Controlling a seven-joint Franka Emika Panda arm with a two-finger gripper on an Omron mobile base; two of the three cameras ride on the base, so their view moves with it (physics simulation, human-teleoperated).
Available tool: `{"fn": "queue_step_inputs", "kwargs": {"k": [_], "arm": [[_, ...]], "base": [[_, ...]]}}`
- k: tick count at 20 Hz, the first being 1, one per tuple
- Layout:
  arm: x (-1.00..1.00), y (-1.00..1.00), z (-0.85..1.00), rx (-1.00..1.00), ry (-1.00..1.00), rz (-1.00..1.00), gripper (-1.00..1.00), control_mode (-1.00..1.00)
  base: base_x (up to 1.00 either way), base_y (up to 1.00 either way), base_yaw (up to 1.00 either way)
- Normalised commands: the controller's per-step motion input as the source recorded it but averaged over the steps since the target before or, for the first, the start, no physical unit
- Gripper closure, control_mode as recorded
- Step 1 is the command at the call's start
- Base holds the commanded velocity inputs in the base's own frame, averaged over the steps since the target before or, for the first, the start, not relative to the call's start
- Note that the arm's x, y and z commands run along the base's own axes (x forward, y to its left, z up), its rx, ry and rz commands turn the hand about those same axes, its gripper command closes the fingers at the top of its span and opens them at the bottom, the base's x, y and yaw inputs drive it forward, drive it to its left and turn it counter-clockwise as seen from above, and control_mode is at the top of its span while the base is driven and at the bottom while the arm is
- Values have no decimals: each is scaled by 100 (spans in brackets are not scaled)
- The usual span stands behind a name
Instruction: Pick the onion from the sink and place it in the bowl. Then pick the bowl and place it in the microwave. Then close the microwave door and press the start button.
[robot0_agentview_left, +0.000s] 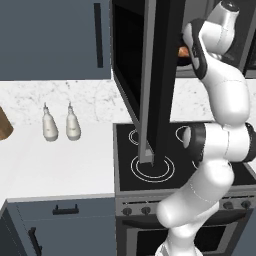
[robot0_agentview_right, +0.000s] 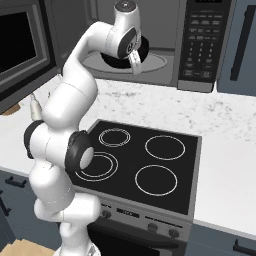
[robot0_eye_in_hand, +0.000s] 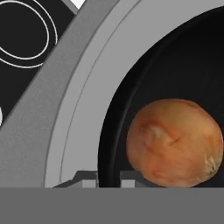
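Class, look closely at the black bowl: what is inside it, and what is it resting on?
Inside the bowl lies the onion. The bowl sits on the pale turntable in the open microwave. The gripper is shut on the bowl's rim. The bowl's floor beneath the onion is covered.

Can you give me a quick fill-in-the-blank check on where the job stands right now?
1. The onion lies inside the black ____.
2. The bowl sits on the pale turntable inside the ____.
3. The microwave door stands ____.
4. Below the microwave is a black stovetop with ____ white rings.

Missing words: bowl; microwave; open; four
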Motion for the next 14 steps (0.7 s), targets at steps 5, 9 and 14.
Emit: {"fn": "queue_step_inputs", "kwargs": {"k": [5, 9, 14], "arm": [[22, 24, -36, -3, 0, 0, -100, -100], [2, 1, -17, 0, -9, 2, -100, -100], [0, 0, -15, 0, -19, 2, -100, -100]], "base": [[0, 0, 0], [0, 0, 0], [0, 0, 0]]}}
